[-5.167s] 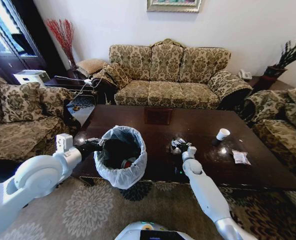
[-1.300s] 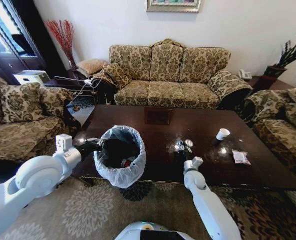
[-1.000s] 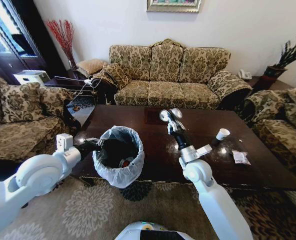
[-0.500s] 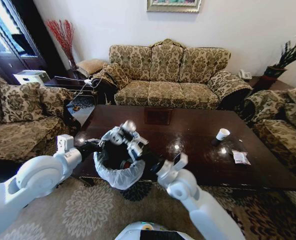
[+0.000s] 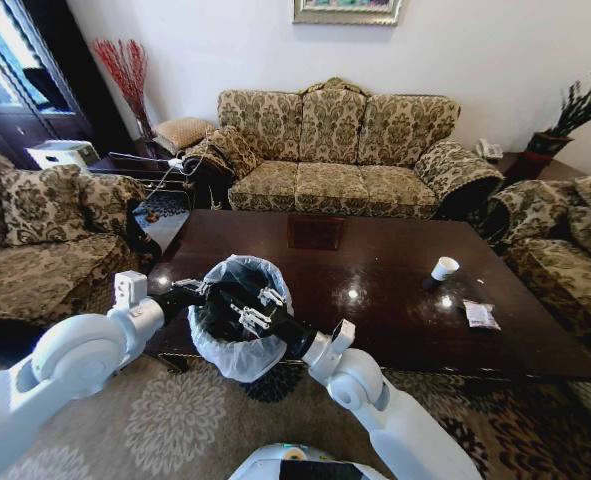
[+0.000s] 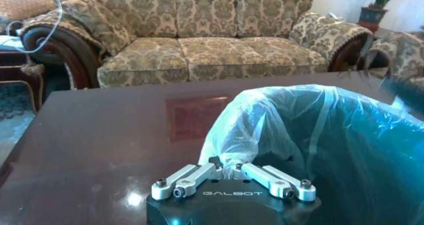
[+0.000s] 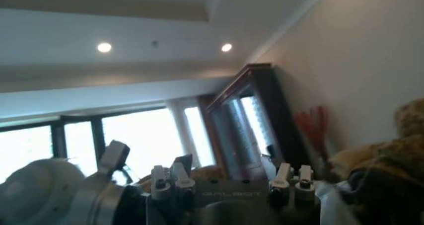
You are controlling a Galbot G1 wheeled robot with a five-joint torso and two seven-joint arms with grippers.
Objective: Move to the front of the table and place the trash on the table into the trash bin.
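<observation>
Left end effector sits at nine o'clock, fingers pinched together. Right end effector, at centre, points toward ten o'clock with fingers spread, forearm angled back toward five o'clock.

— What's around the room?
— A patterned sofa at twelve o'clock against a white wall, a picture frame above it.
— And the sides?
— An armchair at nine, a potted plant at two, red branches at eleven beside a dark cabinet. A floral carpet covers the floor.
</observation>
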